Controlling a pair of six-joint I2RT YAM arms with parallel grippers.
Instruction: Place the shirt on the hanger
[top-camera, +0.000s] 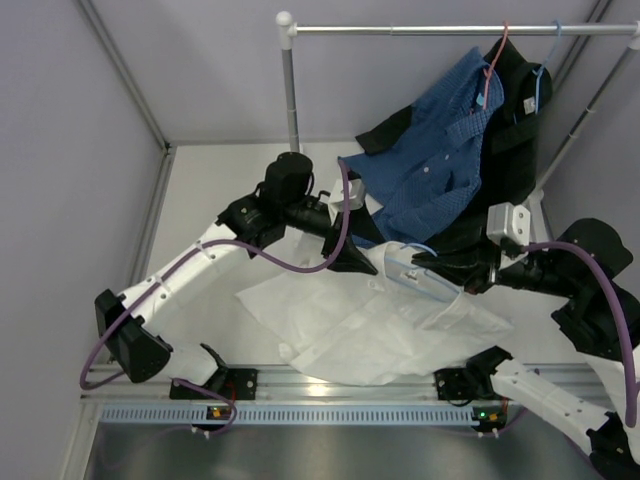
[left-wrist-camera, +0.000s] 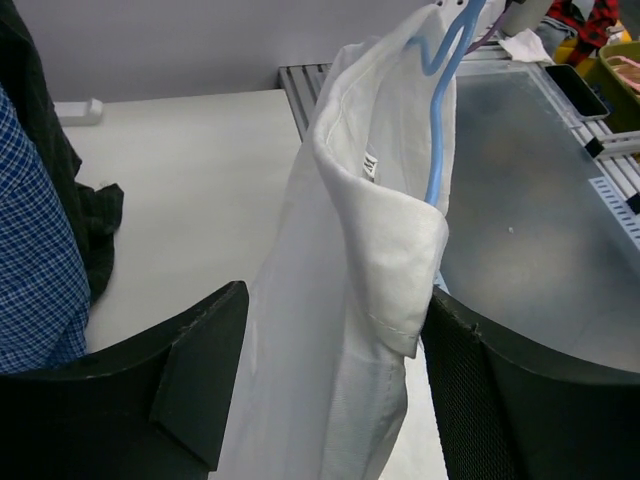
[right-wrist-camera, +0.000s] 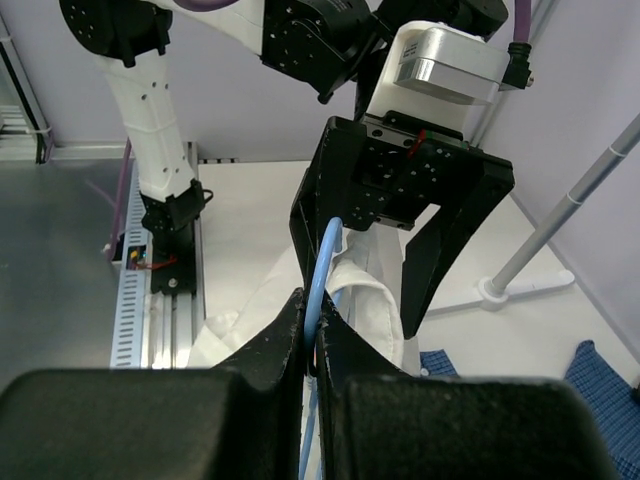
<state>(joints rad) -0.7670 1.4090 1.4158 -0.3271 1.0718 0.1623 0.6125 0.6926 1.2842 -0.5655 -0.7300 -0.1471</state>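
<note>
Right wrist view: right claw (right-wrist-camera: 315, 345) pinches the hanger (right-wrist-camera: 318, 280) inside the shirt (right-wrist-camera: 365, 310) collar, left claw (left-wrist-camera: 335, 390) spread around the cloth

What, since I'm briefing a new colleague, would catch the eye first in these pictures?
The white shirt sprawls on the table, its collar raised with a light-blue hanger inside, which the right claw pinches. The left claw stands open around that collar. Behind, a blue checked shirt and a black garment hang from the rail.
</note>
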